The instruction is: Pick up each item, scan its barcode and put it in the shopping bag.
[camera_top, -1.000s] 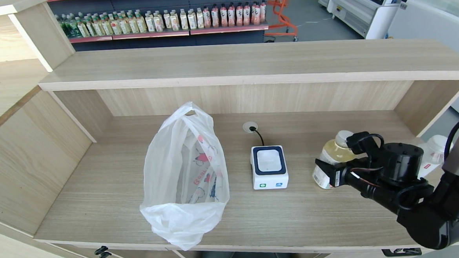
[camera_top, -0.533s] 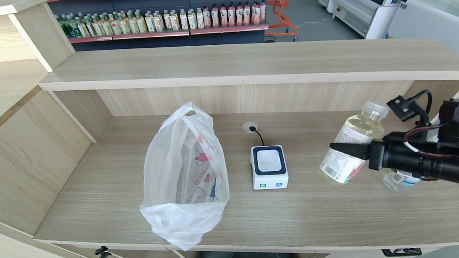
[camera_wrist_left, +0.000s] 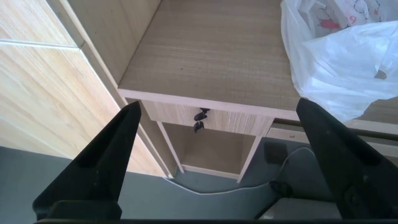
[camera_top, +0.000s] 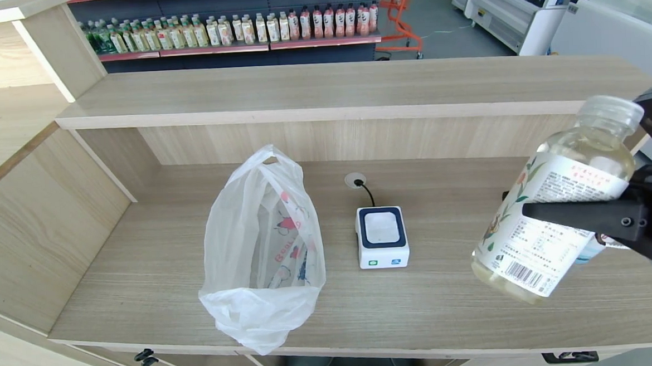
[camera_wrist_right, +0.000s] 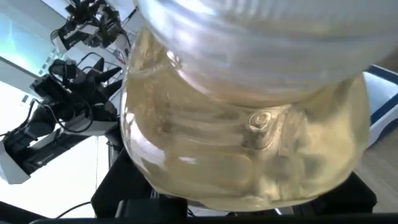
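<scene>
One bottle (camera_top: 555,199) of pale yellow drink, white-labelled with a barcode near its base, hangs tilted in the air above the right end of the desk (camera_top: 422,306). The black jaws of the right gripper (camera_top: 519,205) pinch it across its middle. To its left on the desk sits the white scanner (camera_top: 382,237), its blue-rimmed window facing up. Farther left stands the open white shopping bag (camera_top: 262,247). The left gripper (camera_wrist_left: 214,165), jaws spread wide, hangs above desk height before the desk's front edge, near the bag.
</scene>
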`<state>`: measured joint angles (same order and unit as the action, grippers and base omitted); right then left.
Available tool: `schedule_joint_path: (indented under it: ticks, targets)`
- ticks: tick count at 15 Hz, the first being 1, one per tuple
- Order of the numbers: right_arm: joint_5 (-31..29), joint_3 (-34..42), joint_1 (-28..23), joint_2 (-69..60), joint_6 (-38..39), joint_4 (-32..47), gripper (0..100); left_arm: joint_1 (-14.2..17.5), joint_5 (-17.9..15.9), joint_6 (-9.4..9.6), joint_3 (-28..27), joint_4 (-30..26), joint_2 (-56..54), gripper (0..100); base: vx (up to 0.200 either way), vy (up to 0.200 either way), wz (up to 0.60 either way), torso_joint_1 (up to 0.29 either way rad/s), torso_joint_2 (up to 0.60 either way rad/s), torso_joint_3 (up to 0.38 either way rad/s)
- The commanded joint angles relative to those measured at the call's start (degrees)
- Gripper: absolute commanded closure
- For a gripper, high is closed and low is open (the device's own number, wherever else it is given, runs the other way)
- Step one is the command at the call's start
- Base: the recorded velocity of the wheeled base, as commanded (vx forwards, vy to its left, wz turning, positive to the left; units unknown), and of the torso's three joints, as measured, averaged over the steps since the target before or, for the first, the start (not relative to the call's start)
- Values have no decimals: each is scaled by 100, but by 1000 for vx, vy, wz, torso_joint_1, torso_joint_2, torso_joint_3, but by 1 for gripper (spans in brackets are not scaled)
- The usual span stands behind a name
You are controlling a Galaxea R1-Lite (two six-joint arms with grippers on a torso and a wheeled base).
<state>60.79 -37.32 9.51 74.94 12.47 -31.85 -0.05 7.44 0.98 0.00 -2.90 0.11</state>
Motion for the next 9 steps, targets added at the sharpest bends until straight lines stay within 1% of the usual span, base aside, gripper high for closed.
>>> schedule_joint_path:
  ticks: [1,3,6,9]
  targets:
    - [3,154,376,-172,10,74,100,-4,3,-1,0,0,-2,0,0,0,0,0,0,0]
    - [-6,110,561,-172,36,136,100,-4,3,-1,0,0,-2,0,0,0,0,0,0,0]
    - [-6,84,701,-216,273,127,100,-4,3,-1,0,0,-2,0,0,0,0,0,0,0]
    - [-15,128,807,-225,344,127,100,-4,3,-1,0,0,-2,0,0,0,0,0,0,0]
